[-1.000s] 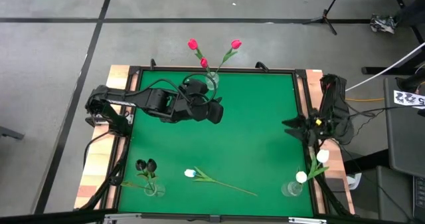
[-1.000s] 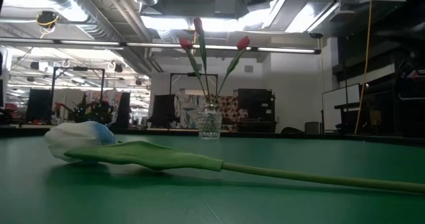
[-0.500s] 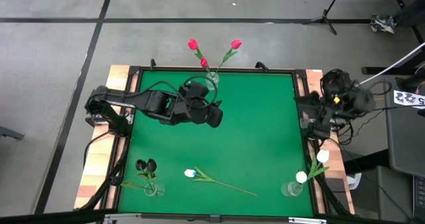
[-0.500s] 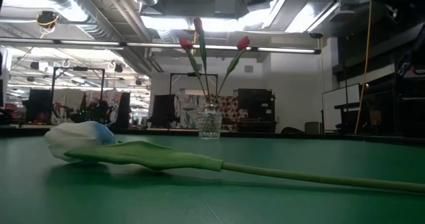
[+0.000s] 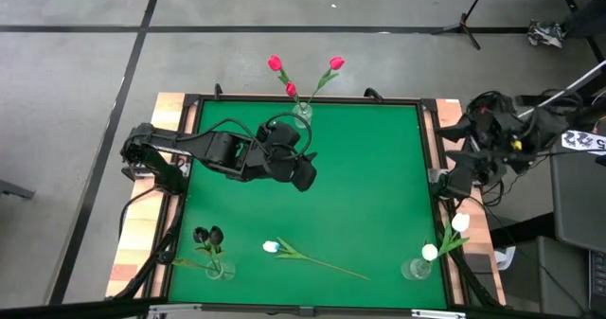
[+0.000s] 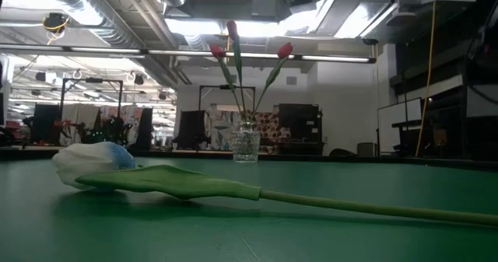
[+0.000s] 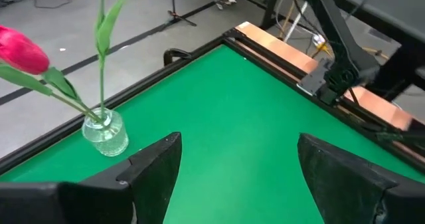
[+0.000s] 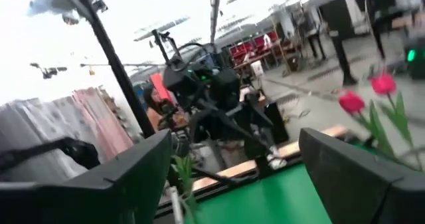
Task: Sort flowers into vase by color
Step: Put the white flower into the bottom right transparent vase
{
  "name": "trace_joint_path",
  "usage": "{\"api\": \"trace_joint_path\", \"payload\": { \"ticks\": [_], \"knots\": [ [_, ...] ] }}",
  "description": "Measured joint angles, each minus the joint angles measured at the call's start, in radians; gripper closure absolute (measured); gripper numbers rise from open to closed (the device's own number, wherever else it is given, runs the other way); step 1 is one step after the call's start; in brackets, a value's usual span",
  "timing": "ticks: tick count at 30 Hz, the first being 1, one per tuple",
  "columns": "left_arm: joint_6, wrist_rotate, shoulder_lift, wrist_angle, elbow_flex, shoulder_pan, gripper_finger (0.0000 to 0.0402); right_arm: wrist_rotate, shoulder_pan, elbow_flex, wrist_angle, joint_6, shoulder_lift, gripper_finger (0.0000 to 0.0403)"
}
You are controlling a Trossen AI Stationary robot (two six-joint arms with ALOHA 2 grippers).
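Green bench (image 5: 360, 186) with 3 glass vases, 1 per colour: pink-red tulips (image 5: 290, 88) at far edge, near-black pair (image 5: 208, 236) near left, white pair (image 5: 445, 239) near right. Left gripper (image 5: 303, 172) above the middle, fingers apart, empty. Right gripper (image 5: 453, 182) off the right edge, fingers apart, empty. Lying flat near front, unsorted: white tulip (image 5: 272, 247), head to the left, stem running right.

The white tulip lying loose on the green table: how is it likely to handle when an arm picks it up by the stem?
The white tulip probably weighs little. Its long thin stem may bend or swing under the head. Lying flat on the table, it leaves little room for fingers.
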Motion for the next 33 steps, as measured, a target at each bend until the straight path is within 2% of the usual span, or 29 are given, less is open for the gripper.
{"api": "trace_joint_path", "payload": {
  "ticks": [4,10,14,16,18,20,22,24,26,30,33],
  "knots": [
    [0.025,0.029,0.0,0.0,0.0,0.0,0.0107,0.015,0.0,0.086,0.002,-0.05,0.131,0.0075],
    [0.079,0.109,0.0,-0.008,0.0,0.0,0.0107,0.094,0.0,0.167,-0.01,-0.003,0.265,0.0076],
    [0.109,0.121,0.0,-0.008,0.0,0.0,0.0107,0.039,-0.045,0.201,-0.009,0.055,0.308,0.0094],
    [0.116,0.121,0.0,-0.008,0.0,0.0,0.0107,-0.053,-0.099,0.228,-0.009,0.06,0.329,0.0108],
    [0.117,0.121,0.0,-0.008,0.0,0.0,0.0107,-0.195,-0.168,0.27,-0.015,0.058,0.363,0.0122],
    [0.122,0.122,0.0,-0.008,0.0,0.0,0.0107,-0.34,-0.249,0.336,-0.048,0.056,0.418,0.0132],
    [0.123,0.136,0.0,-0.008,0.0,0.0,0.0107,-0.433,-0.339,0.421,-0.118,0.057,0.489,0.014],
    [0.123,0.162,0.0,-0.008,0.0,0.0,0.0107,-0.472,-0.435,0.523,-0.248,0.088,0.569,0.0148],
    [0.123,0.178,0.0,-0.009,0.0,-0.002,0.0107,-0.569,-0.536,0.626,-0.427,0.134,0.65,0.0157],
    [0.122,0.196,-0.006,-0.032,0.0,-0.015,0.0107,-0.871,-0.731,0.765,-0.71,0.262,0.813,0.0174],
    [0.117,0.197,-0.029,-0.099,0.0,-0.026,0.0107,-1.108,-0.805,0.771,-0.833,0.299,0.91,0.0179]
  ]
}}
